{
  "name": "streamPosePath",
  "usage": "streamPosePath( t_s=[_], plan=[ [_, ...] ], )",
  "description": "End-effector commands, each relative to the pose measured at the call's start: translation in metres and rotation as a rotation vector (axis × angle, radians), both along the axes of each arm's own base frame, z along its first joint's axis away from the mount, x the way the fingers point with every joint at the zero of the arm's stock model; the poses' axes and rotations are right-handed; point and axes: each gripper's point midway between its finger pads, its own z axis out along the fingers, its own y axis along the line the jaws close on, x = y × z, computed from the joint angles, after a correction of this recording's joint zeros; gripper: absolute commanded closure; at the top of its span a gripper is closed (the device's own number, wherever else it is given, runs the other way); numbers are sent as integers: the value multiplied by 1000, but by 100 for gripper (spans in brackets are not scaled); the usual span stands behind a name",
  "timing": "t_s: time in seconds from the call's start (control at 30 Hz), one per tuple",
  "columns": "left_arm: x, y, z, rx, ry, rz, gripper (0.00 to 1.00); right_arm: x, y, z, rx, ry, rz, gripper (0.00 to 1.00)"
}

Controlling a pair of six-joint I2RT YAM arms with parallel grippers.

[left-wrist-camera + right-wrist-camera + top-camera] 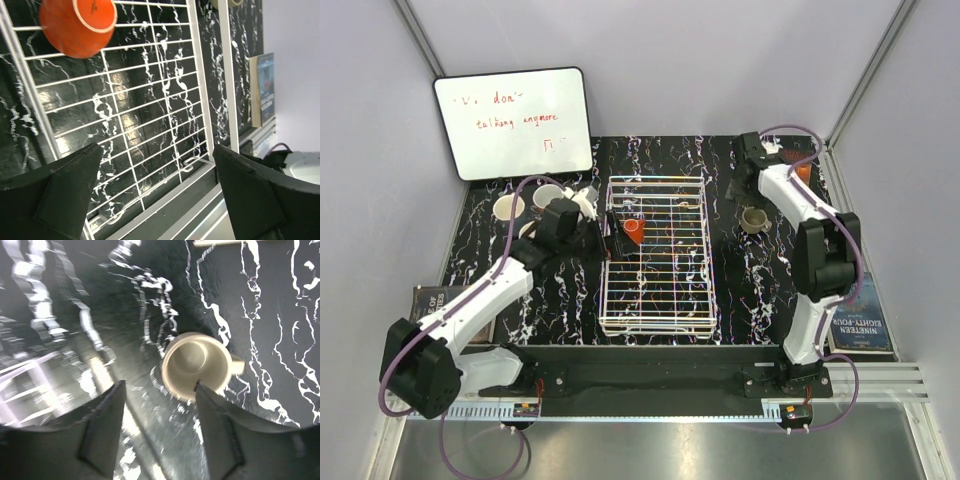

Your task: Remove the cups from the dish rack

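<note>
the white wire-grid dish rack (655, 328) sits mid-table. at its left edge, the left gripper (156, 150) is held apart and empty, aimed at a small orange-red mug (77, 22) tipped in the rack's far half. right of the rack, the right gripper (159, 387) is spread, empty, facing a taupe pale-lined mug (197, 365) standing on the table. removing the one racked mug seems in hand; next, the left fingers must be advanced around its rim and closed.
</note>
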Motion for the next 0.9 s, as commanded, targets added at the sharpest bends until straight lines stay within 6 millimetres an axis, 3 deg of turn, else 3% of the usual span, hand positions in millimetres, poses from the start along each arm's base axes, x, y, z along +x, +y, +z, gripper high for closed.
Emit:
streamPosePath(
  t_s=[0.0, 0.07, 0.1, 0.13, 0.17, 0.23, 0.27, 0.33, 0.43, 0.57, 0.77, 0.87],
  plan=[
    [30, 11, 28, 81, -135, 66, 1, 2, 13, 88, 121, -212, 2, 31],
    [41, 16, 25, 157, -130, 87, 1, -6, 26, 119, 205, -275, 40, 30],
    [50, 23, 21, 208, -130, 124, 1, -12, 30, 125, 230, -286, 54, 30],
    [56, 25, 24, 240, -127, 137, 1, -19, 43, 146, 297, -333, 108, 30],
    [63, 27, 9, 296, -99, 134, 1, -26, 49, 148, 330, -335, 136, 30],
    [74, 32, 0, 362, -80, 159, 1, -42, 62, 171, 399, -382, 194, 31],
    [83, 29, -6, 387, -69, 155, 3, -51, 69, 168, 427, -372, 223, 32],
    [92, 31, -12, 426, -60, 170, 4, -68, 80, 183, 481, -398, 287, 33],
    [105, 27, -23, 465, -41, 161, 6, -89, 89, 185, 511, -391, 340, 33],
    [116, 21, -41, 504, -8, 133, 6, -109, 87, 180, 513, -381, 355, 33],
    [127, 12, -47, 500, 0, 116, 6, -118, 87, 175, 515, -366, 370, 33],
    [131, 5, -40, 482, -13, 113, 5, -119, 89, 169, 520, -347, 370, 34]
  ],
)
